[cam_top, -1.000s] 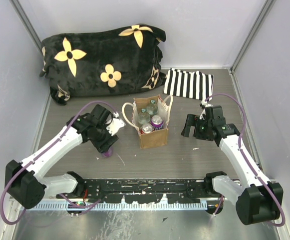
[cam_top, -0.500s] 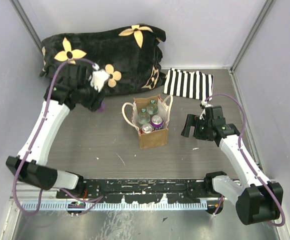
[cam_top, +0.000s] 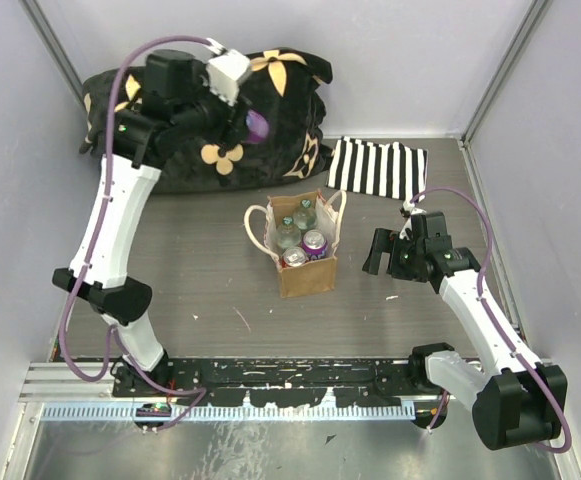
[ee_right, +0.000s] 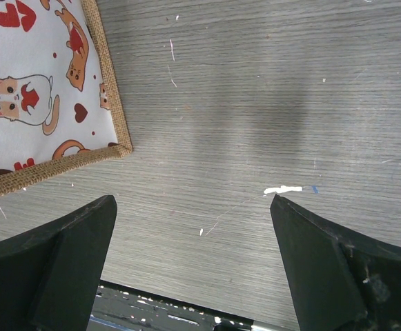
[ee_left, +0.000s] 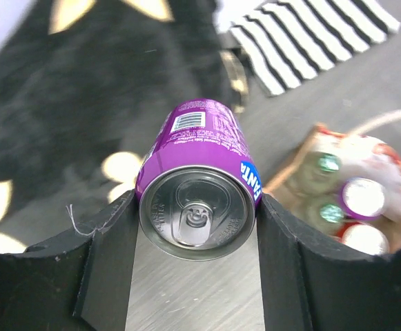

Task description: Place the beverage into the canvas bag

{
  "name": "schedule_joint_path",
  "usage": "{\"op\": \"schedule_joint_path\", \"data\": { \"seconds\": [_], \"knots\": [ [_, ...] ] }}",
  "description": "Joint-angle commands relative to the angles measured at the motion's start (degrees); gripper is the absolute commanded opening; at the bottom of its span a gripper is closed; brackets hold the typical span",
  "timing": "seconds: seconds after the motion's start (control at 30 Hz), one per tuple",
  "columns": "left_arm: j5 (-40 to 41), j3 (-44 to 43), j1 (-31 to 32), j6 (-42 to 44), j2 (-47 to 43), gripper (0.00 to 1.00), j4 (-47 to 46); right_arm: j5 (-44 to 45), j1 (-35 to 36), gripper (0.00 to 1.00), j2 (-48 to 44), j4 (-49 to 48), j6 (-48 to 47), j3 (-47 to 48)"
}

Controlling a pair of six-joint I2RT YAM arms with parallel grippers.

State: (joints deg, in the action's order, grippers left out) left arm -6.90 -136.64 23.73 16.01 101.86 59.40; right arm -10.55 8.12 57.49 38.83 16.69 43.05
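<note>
Lift has happened: the left gripper (cam_top: 242,118), jaws pinching the purple Fanta can (ee_left: 199,179), has swung up from the tabletop (cam_top: 190,285) to eleven o'clock of the canvas bag (cam_top: 308,275), so only the carry-over and drop remain. The right gripper (cam_top: 378,258) waits at three o'clock, jaws spread.

Left arm (cam_top: 115,230): one second earlier it was folded low, with the left gripper (cam_top: 245,118) pressed down over the purple can (cam_top: 257,125) on the table (cam_top: 200,290), left of the canvas bag (cam_top: 307,275). It now stands stretched upward. Half a second earlier the gripper had already lifted clear and swung toward the cushion (cam_top: 280,120). It is now higher and farther right, in front of the cushion's upper part. The purple can has left the table and lies sideways between the jaws.
</note>
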Motion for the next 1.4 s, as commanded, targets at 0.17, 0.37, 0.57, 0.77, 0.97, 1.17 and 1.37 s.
{"op": "schedule_joint_path", "data": {
  "seconds": [0.17,0.37,0.57,0.77,0.97,1.17,1.37],
  "knots": [
    [-6.2,13.0,16.0,-0.3,-4.3,0.0,-6.8,-0.5,-0.3,1.0,-0.6,-1.4,0.2,1.0],
    [-6.5,24.5,20.3,1.9,-6.7,0.0,-9.7,-0.4,-0.3,1.0,-1.2,-1.3,0.4,0.8],
    [-6.0,32.2,22.8,2.0,-8.1,0.0,-11.9,-0.5,-0.3,1.0,-1.3,-1.3,0.3,0.5],
    [-5.9,35.0,25.2,2.0,-7.8,0.0,-13.5,-0.3,-0.4,1.0,-1.7,-1.3,0.2,0.3],
    [-5.8,37.2,27.3,2.4,-6.9,0.0,-13.6,-0.2,-0.4,1.0,-2.2,-1.1,0.2,0.2],
    [-6.9,37.6,28.9,2.2,-6.3,0.0,-12.8,0.2,-0.5,1.0,-2.5,-0.9,-0.1,-0.1],
    [-7.7,38.0,30.7,3.4,-6.3,0.0,-9.8,0.0,-0.5,1.0,-2.2,-0.9,-0.1,0.1]
  ]
}}
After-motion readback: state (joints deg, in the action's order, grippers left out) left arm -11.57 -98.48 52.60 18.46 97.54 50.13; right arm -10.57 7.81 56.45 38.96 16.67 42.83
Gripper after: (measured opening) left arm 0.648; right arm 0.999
